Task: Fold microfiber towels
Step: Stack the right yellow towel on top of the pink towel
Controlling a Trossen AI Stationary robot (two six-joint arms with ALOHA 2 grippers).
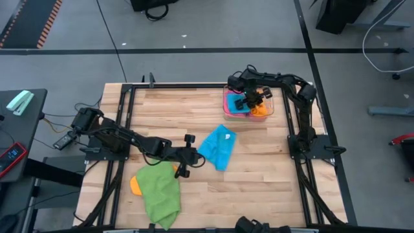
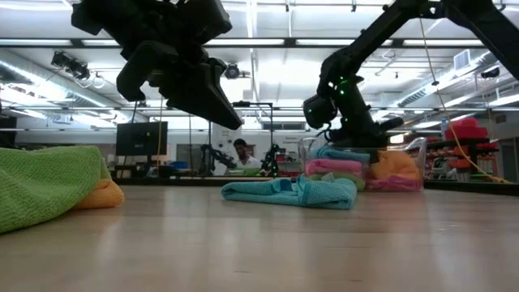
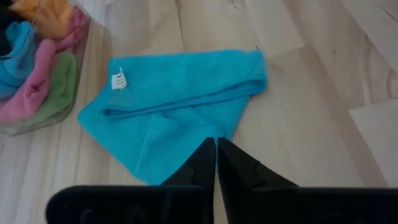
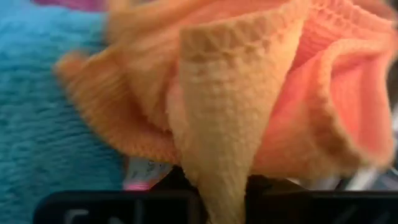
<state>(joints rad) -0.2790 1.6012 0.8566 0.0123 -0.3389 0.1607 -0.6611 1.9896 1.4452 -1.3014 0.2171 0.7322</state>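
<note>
Green towel [image 2: 40, 182] lies nearest; left hand [image 3: 216, 163] together above blue towel [image 3: 180, 102], right hand [image 1: 253, 101] clamps orange towel [image 4: 242, 99]

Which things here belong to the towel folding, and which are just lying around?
Job: blue towel, green towel, orange towel beside it, orange towel in the right gripper, towels in the tray.
Lying about: green stapler, handheld device.
</note>
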